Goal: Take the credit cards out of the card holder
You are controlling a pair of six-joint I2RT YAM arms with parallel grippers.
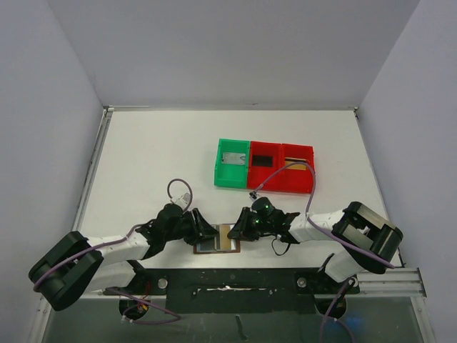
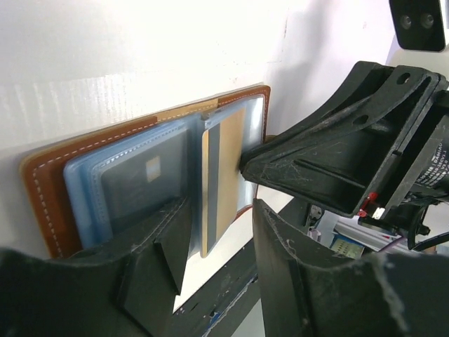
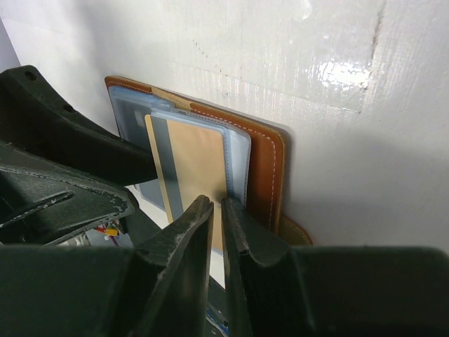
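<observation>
Down at lower centre of the top view the card holder [image 1: 214, 245] lies open on the white table [image 1: 157, 150], with the left gripper [image 2: 221, 242] at its left side and the right gripper [image 3: 217, 228] at its right. Right pincer nearly closed, only a thin slit, nipping the edge of the golden-orange card [image 3: 200, 165], which sits inside the holder; left pincer spread wide, holding nothing, one finger [image 2: 151, 263] over the holder's left half. Above and right of centre: pale grey card [image 1: 230, 158] in the green tray [image 1: 218, 170], black card [image 1: 264, 160] in the red tray [image 1: 280, 186].
</observation>
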